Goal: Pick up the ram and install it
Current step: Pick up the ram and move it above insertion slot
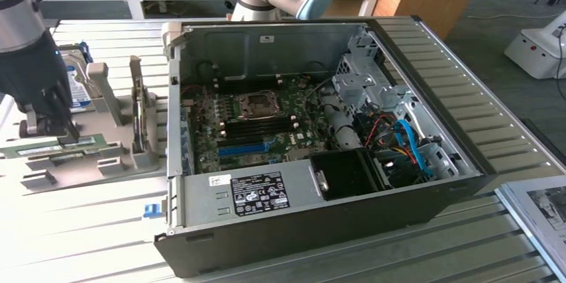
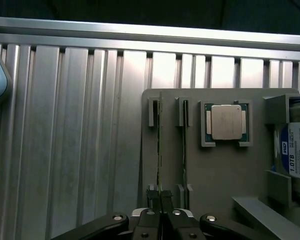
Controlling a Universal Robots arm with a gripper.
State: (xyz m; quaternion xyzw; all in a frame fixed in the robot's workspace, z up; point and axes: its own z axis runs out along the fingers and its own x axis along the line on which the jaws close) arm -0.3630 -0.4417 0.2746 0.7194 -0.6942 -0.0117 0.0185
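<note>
Counted were two ram sticks (image 2: 160, 145) (one between the fingers (image 2: 176, 221), one beside them), one processor (image 2: 226, 122), one hard drive (image 2: 296, 150), one computer case (image 1: 309, 230).

Open computer case (image 1: 354, 226); processor (image 2: 226, 122), hard drive (image 2: 296, 150) on tray (image 2: 215, 172).

The hard drive label (image 2: 296, 150) reads "1.0TB" and, perhaps, "WD".

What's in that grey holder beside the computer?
The grey holder carries one ram stick on edge in a slot, a processor chip and a hard drive. The gripper, shut on the other ram stick, covers one end.
</note>
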